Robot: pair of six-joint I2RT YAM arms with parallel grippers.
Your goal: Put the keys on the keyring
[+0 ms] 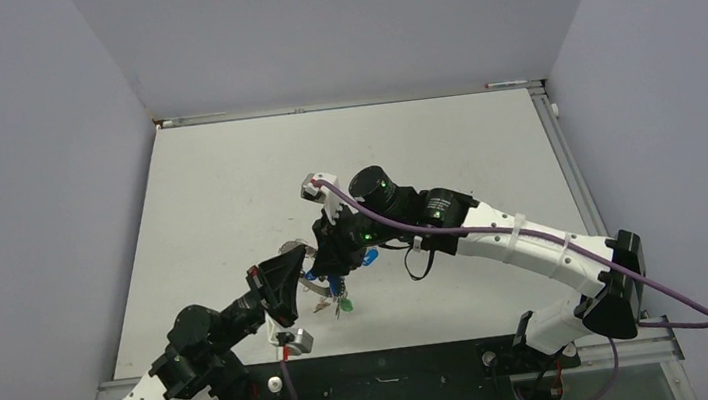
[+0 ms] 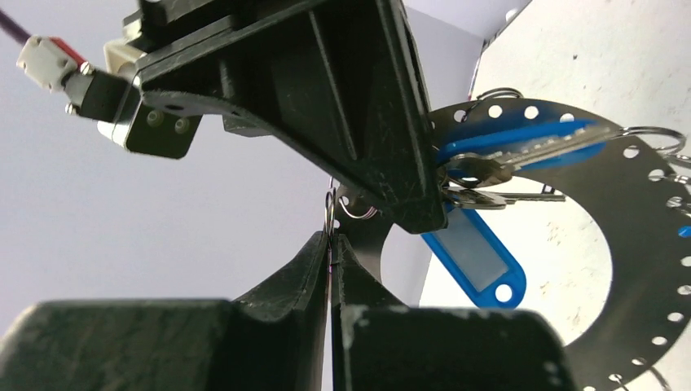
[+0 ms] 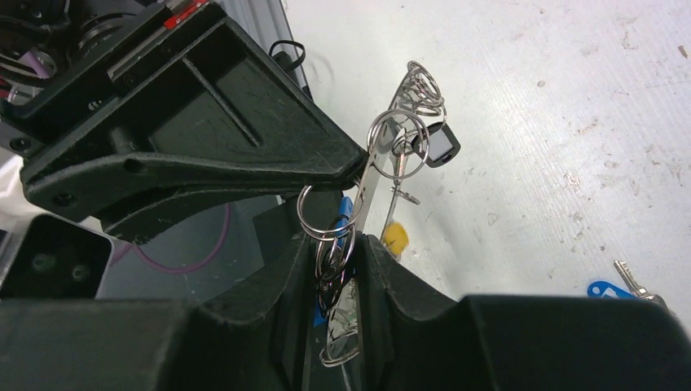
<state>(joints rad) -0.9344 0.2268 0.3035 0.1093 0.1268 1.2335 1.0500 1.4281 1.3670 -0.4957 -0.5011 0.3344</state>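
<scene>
My right fingers (image 3: 371, 252) are clamped on the edge of the keyring (image 3: 369, 183), holding it up above the middle of the bench (image 1: 226, 174), edge-on to my wrist camera, with keys (image 2: 521, 142) already dangling from its holes. My left fingers (image 2: 330, 261) are pressed fully together, seemingly pinching a thin wire loop (image 2: 330, 208) right beside the ring. I judge I'm mid-threading: next that loop must be worked through a hole along the rim, which calls for fine alignment and a steady right hold. One blue-headed key (image 3: 609, 287) lies loose on the bench. The bench is pale, scuffed and speckled; plain lilac walls (image 1: 28, 197) close three sides
</scene>
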